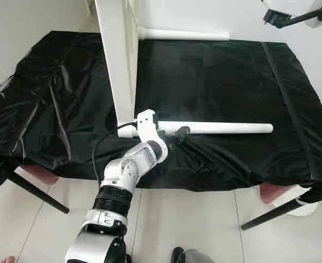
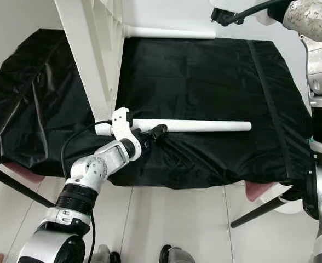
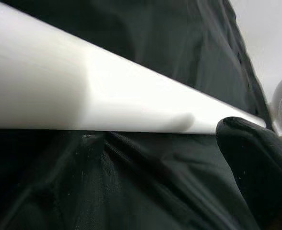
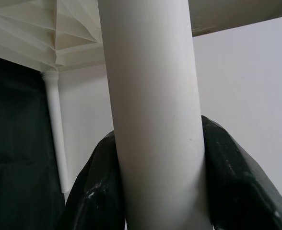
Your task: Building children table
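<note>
Left gripper [image 1: 174, 137] at near table leg [image 1: 216, 127], jaw state unclear; leg's axis along cloth's [image 1: 216, 76] front edge. Right gripper [image 4: 155, 187] clamps another leg [image 4: 155, 96].

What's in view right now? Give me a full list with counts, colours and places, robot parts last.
table top: one, white, stood on edge at the work surface's left
near table leg: one, white, lying across the black cover from the table top's near corner
far table leg: one, white, at the table top's far corner
third table leg: one, white, clamped between the right tool's fingers
black cover: one, draped over the work surface
dark legs: two, angled on the floor below the cover
floor: pale tiles
left tool: black fingers at the near table leg beside the table top
right tool: black fingers around the third table leg
</note>
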Controlling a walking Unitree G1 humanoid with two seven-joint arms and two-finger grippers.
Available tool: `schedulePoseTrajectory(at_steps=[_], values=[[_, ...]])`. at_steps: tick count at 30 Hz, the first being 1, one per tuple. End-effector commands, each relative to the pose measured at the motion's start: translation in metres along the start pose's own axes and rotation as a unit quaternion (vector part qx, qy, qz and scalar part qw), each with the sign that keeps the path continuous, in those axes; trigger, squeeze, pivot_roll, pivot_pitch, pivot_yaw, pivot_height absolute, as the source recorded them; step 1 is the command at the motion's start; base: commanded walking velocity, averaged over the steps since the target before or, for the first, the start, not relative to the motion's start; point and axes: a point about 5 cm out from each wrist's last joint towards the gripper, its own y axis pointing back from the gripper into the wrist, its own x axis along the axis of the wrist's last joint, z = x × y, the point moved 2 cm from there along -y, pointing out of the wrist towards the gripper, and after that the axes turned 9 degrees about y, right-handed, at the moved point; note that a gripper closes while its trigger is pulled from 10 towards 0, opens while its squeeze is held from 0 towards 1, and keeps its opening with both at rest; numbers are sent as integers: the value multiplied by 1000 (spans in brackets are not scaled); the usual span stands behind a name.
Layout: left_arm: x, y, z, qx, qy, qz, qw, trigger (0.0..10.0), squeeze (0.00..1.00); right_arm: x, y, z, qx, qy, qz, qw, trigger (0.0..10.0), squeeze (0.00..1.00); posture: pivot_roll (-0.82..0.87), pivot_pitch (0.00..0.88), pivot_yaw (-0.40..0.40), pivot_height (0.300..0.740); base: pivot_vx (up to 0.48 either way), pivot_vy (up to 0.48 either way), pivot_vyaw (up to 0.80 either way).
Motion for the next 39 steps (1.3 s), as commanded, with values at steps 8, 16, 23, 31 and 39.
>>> schedulePoseTrajectory(at_steps=[8,16,23,31,39], values=[[60,11,-40,262,92,161,947,10000,0,-1,7,22,-48,-11,12,999,0,0,-90,173,35,740,0,0,0],[83,1,-33,272,239,198,911,10000,0,-4,5,29,-57,-10,9,998,0,0,-100,175,26,740,0,0,0],[110,-3,-18,238,289,224,900,10000,0,-4,4,32,-59,-9,11,998,0,0,-100,174,23,740,0,0,0],[137,-7,0,195,305,257,896,0,0,-6,1,43,-77,-8,9,997,0,0,-108,162,24,740,0,0,0],[157,-4,29,159,277,289,902,0,0,-11,2,49,-92,-17,-3,996,0,0,-107,153,23,740,0,0,0]])
